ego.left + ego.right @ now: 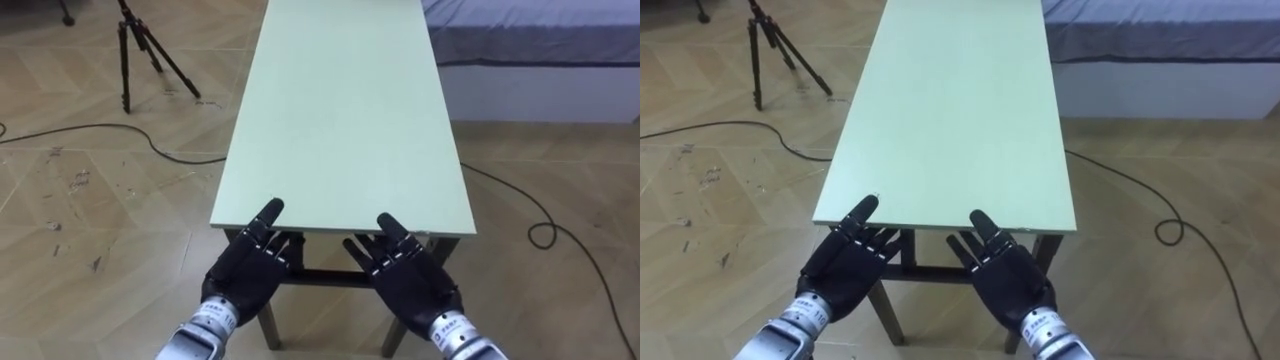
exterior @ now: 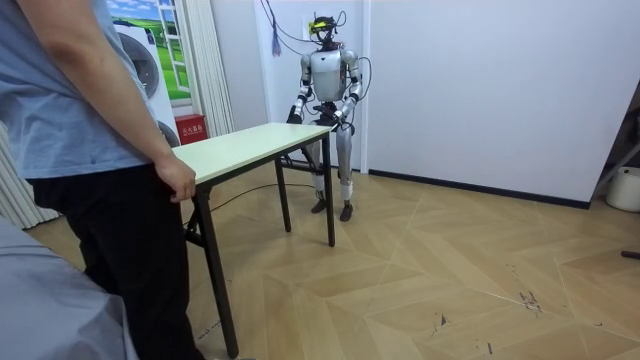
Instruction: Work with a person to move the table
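A long pale green table [image 1: 340,110] [image 1: 950,110] [image 2: 250,145] with dark legs stretches away from me. My left hand [image 1: 250,262] [image 1: 845,258] and right hand [image 1: 405,270] [image 1: 1002,265] are both open, fingers straight, with their tips under the table's near short edge. In the room view I stand at the far end of the table, and a person in a blue shirt stands at the near end with a hand [image 2: 178,182] on that end's edge.
A black tripod [image 1: 140,50] stands on the wooden floor left of the table. A bed with a grey cover [image 1: 540,35] lies right of it. Dark cables [image 1: 545,235] trail over the floor on both sides.
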Controlling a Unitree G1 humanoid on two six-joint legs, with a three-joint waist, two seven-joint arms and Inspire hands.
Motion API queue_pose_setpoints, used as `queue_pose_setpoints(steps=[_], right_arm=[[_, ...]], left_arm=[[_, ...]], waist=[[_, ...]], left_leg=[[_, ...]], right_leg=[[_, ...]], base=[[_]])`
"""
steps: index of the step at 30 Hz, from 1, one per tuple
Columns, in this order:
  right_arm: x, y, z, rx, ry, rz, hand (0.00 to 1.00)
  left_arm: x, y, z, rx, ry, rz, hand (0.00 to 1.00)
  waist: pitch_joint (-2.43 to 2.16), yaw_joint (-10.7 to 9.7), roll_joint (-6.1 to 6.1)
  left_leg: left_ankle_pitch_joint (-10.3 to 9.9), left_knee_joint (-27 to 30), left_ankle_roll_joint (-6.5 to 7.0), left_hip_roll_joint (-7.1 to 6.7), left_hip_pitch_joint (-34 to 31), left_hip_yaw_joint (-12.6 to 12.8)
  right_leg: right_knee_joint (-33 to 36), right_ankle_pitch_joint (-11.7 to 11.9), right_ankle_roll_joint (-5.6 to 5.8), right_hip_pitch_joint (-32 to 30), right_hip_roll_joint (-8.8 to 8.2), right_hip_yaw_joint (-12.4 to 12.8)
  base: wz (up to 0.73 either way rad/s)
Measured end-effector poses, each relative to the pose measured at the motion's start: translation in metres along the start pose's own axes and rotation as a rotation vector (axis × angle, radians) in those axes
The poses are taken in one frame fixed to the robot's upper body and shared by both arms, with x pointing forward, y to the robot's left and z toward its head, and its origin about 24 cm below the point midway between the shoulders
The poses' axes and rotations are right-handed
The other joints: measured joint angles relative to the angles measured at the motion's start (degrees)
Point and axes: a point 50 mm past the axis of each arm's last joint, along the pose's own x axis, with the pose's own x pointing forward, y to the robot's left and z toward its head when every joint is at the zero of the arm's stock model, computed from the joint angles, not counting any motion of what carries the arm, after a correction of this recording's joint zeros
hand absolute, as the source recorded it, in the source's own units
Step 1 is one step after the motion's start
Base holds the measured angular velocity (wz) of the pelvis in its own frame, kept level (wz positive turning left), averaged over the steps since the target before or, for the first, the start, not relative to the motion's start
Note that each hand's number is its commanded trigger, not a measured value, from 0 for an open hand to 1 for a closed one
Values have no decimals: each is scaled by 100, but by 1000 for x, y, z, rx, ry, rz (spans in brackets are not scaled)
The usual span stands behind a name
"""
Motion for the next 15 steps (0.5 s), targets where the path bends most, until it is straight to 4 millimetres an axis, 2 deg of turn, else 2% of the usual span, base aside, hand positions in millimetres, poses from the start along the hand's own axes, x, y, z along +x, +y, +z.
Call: queue_pose_setpoints(steps=[7,12,15], right_arm=[[1,4,4,18,-33,-30,0],[3,6,5,46,-50,-56,0],[3,6,15,86,-127,-79,0]], left_arm=[[0,1,1,0,-14,18,0],[0,2,3,0,-35,47,0],[0,1,4,-25,-46,68,0]], waist=[[0,-20,79],[-18,-111,143],[-35,-143,169]], left_leg=[[0,4,0,0,2,-3],[1,4,0,-2,-3,-10],[3,-1,-1,-2,-5,-4]], right_leg=[[1,0,0,0,1,-2],[1,0,0,0,0,-3],[4,0,0,-2,1,11]], base=[[0],[0],[0]])
